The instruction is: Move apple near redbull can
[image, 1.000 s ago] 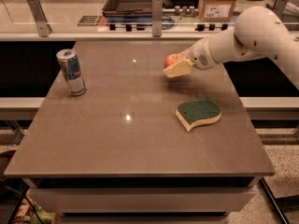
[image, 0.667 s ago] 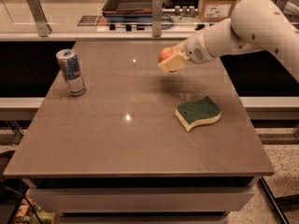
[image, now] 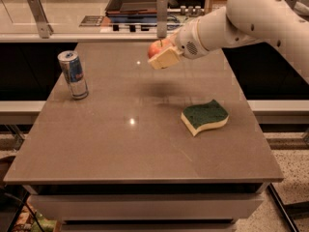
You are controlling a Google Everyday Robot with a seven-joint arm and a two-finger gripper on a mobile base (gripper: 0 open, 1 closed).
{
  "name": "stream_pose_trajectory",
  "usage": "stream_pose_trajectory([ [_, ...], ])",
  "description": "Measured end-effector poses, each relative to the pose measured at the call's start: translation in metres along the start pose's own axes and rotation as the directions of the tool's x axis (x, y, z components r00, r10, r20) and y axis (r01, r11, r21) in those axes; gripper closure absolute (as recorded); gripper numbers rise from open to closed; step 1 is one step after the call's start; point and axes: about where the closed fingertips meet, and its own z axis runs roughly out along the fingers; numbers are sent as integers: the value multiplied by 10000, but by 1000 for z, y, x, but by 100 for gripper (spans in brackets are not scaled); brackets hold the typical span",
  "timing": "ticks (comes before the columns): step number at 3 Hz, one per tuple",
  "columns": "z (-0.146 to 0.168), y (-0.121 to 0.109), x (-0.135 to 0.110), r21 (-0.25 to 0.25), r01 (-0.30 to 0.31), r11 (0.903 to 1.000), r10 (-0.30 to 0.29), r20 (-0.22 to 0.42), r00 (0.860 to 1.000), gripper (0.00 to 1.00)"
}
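The small round red-orange apple (image: 154, 48) is up in the air, over the far part of the table, a bit right of the middle. It does not touch the table. Its soft dark shadow (image: 154, 88) shows on the top below it. The gripper (image: 162, 57), with its pale cream fingers, is closed on the apple and holds it from the right side. One flat finger sits in front of the apple and hides its lower part. Behind the gripper, the big round white arm (image: 251, 18) reaches in from the right.

A second ago the apple was more to the right. Since then the arm has carried it to the left, bit by bit. So the apple is going the right way.

The tall slim silver-and-blue redbull can (image: 73, 74) stands upright near the left edge of the table. It has not moved. The apple is still well apart from it, so the job is not done yet. I think the arm needs to go further left and a bit toward the front. Then it should come down and let go beside the can without bumping it.

The green-and-yellow wavy sponge (image: 204, 116) lies on the right side of the smooth grey-brown table (image: 120, 153). It is in the same place as before, out of the way.
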Motion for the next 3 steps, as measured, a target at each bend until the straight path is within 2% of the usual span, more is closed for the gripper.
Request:
stream_pose_trajectory([
  [1,21,19,-9,-602,280,9978,-265,252,9993,100],
  [3,59,56,-20,-1763,840,9807,-711,781,9944,100],
])
